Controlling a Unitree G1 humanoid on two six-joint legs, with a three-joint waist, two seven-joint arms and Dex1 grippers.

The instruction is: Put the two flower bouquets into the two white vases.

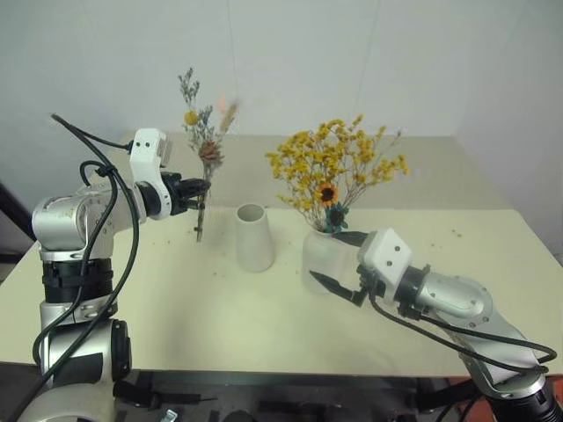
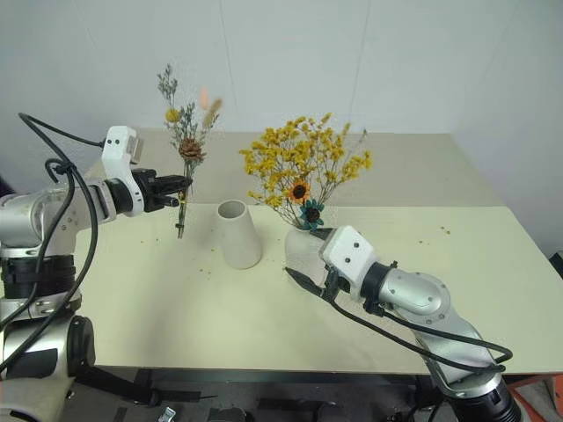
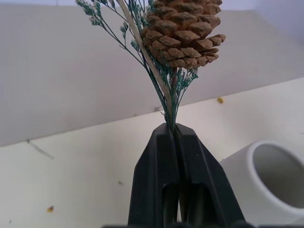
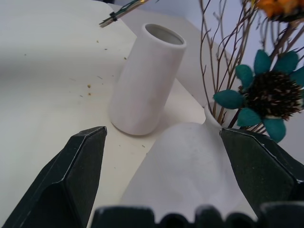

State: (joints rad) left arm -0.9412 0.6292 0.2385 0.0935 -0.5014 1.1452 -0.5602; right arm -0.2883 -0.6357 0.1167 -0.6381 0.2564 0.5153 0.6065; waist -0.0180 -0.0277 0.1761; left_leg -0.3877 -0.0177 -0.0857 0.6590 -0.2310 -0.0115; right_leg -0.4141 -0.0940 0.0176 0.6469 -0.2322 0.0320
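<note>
Above the table (image 1: 176,290), a scaly pinecone (image 3: 183,33) tops thin sprigs (image 3: 161,88).

The slim sprig bunch (image 1: 204,145), with yellow ball, pinecone and grey sprigs, stands upright in the air at 10 o'clock, its stems clear of the tabletop. The tall cone vase (image 1: 253,237) stands upright and empty at centre. Just beside it at 3 o'clock, the rounded vase (image 1: 324,260) holds the bushy yellow spray (image 1: 339,167) with its small sunflower
</note>
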